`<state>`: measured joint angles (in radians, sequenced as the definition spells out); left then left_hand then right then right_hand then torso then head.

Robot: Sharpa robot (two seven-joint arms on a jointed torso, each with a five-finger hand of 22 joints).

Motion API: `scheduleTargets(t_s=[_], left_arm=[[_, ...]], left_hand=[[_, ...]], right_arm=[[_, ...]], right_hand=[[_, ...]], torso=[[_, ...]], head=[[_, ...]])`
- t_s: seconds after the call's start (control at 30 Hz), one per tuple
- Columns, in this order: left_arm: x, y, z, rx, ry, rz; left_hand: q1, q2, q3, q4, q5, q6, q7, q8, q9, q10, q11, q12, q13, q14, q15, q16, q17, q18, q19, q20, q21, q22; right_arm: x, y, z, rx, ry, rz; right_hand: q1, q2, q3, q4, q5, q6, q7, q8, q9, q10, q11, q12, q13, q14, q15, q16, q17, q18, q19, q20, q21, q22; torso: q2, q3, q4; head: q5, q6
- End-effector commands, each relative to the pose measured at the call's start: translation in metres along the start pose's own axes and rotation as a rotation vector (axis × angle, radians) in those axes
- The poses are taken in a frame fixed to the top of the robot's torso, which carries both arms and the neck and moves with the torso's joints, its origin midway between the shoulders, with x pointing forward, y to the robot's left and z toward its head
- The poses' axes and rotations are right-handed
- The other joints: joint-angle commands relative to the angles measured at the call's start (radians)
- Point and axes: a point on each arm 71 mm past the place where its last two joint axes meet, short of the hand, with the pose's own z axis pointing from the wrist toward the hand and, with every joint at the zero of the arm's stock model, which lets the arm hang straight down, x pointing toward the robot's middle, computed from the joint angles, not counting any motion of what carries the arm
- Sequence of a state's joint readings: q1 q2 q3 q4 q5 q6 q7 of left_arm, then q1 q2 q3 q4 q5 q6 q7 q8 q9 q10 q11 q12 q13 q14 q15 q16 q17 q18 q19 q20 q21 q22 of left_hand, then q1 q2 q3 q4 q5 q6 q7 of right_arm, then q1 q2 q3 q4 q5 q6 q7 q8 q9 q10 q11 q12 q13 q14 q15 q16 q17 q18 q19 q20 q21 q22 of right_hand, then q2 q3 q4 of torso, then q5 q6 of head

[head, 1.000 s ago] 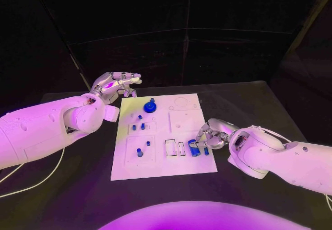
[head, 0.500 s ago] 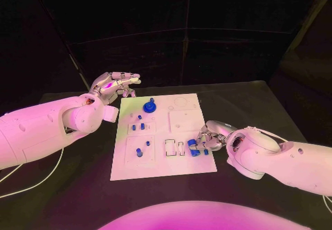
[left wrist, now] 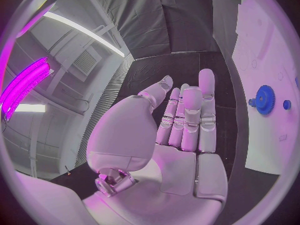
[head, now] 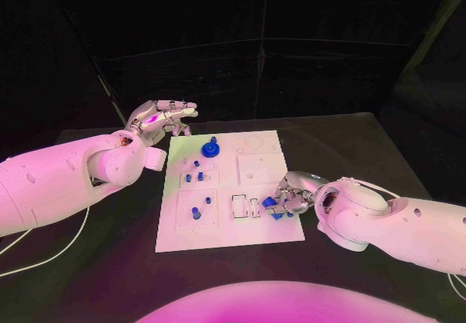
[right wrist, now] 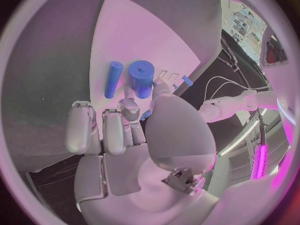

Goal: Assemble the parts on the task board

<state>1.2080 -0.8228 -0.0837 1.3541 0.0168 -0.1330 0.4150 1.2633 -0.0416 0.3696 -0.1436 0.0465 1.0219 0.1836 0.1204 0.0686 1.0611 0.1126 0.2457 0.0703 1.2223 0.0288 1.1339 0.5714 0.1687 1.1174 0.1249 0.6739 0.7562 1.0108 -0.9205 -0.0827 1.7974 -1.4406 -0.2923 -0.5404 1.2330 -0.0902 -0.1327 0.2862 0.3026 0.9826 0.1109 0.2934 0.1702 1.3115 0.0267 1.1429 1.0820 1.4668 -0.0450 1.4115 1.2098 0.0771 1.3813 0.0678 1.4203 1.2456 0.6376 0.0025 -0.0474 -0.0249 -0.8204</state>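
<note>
The white task board lies in the middle of the table. At its right edge my right hand hovers empty, well above a thick blue cylinder on the board. A thin blue pin lies on the board beside it. A blue gear stands at the board's far end. Several small blue pegs stand in the board's left half. My left hand hovers beyond the board's far left corner, holding nothing, fingers stretched out side by side.
Rectangular slots sit in the board just left of the right hand. A white cable runs over the black table under my left arm. Bare table surrounds the board on all sides.
My right hand has crept a little toward the board's middle. The left hand has stayed put.
</note>
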Motion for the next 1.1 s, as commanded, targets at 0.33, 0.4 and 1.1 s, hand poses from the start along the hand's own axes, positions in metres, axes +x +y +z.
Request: scheduleTargets(t_s=[0.33,0.4,1.1], left_arm=[[0.002,-0.001,0.000,0.008,0.021,-0.012],[0.002,-0.001,0.000,0.008,0.023,-0.013],[0.007,0.000,0.001,0.005,0.041,-0.021]], left_hand=[[0.006,0.004,-0.003,-0.002,0.006,-0.007,-0.002,0.007,0.000,-0.004,0.000,0.007,0.001,-0.003,0.001,-0.003,-0.002,0.015,0.002,0.007,-0.006,-0.002],[0.007,0.004,-0.003,-0.002,0.006,-0.007,-0.002,0.007,0.000,-0.004,0.000,0.007,0.001,-0.003,0.001,-0.003,-0.002,0.015,0.002,0.007,-0.006,-0.002],[0.026,0.010,0.006,-0.012,0.006,-0.007,-0.003,0.010,0.000,-0.007,-0.001,0.013,0.001,-0.005,-0.001,-0.002,-0.004,0.015,0.003,0.005,-0.007,-0.003]], right_arm=[[0.006,0.003,0.000,-0.008,0.009,-0.055],[0.005,0.004,-0.001,-0.010,-0.004,-0.054],[-0.002,0.030,-0.013,-0.080,-0.126,0.080]], right_hand=[[0.069,0.051,-0.008,-0.006,0.146,0.019,-0.017,0.038,0.024,0.027,-0.012,0.034,0.048,0.046,-0.009,0.015,0.022,-0.013,0.020,-0.009,0.015,0.026],[0.078,0.064,-0.005,-0.006,0.188,0.029,-0.021,0.045,0.028,0.046,-0.017,0.061,0.078,0.050,-0.012,0.023,0.039,-0.017,0.032,-0.012,0.025,0.046],[0.059,0.075,-0.028,0.003,0.234,0.068,-0.041,0.072,0.052,0.074,-0.033,0.089,0.118,0.056,-0.026,0.042,0.078,-0.022,0.047,-0.024,0.038,0.072]], torso=[[-0.001,0.0000,-0.0006],[-0.001,0.0008,-0.0017],[0.001,-0.0014,0.0015]], head=[[0.001,0.003],[0.004,0.004],[0.013,0.010]])
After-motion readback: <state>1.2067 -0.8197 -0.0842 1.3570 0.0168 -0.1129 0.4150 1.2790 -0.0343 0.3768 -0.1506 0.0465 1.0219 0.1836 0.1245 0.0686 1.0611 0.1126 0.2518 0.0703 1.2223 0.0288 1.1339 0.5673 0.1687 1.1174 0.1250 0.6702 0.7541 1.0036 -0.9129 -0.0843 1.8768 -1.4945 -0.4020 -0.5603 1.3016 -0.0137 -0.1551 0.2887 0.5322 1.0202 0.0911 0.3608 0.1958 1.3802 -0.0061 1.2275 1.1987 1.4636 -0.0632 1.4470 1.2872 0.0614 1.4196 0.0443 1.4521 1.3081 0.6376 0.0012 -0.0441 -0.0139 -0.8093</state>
